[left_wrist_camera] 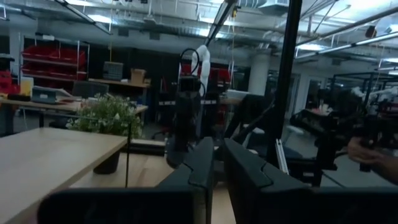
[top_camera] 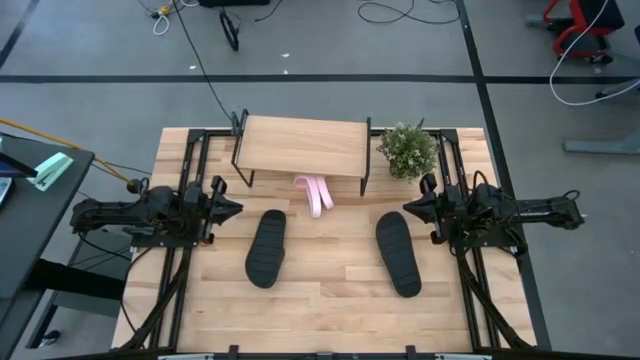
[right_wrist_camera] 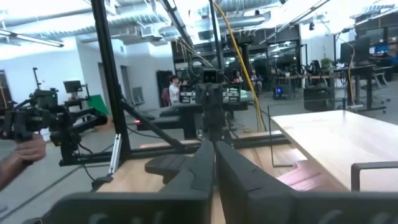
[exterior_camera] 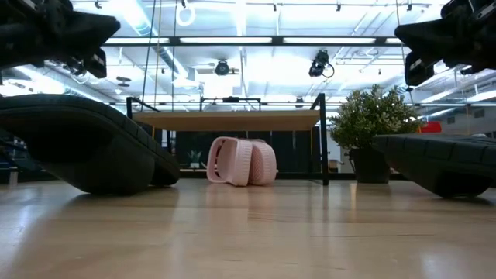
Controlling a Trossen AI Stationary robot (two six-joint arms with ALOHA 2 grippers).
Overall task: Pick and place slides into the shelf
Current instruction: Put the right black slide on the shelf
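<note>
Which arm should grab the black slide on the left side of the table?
Left, probably. The left gripper hovers beside that black slide, fingers slightly open. The right gripper sits across the table, next to the other black slide.

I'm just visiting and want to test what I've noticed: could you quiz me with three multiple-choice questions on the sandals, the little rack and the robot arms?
1. Where are the pink sandals?
A. On top of the rack
B. Under the rack's front edge, on the table
C. Beside the plant

2. How many black sandals lie on the table?
A. One
B. Two
C. Four

3. What are the two arms holding?
A. Nothing
B. One black sandal each
C. The plant

Answers:
1 B: they poke out from beneath the rack.
2 B: one left black sandal, one right black sandal.
3 A: the left gripper and right gripper wait at the table's sides, jaws shut or nearly so, clear of everything, including the plant.
</note>
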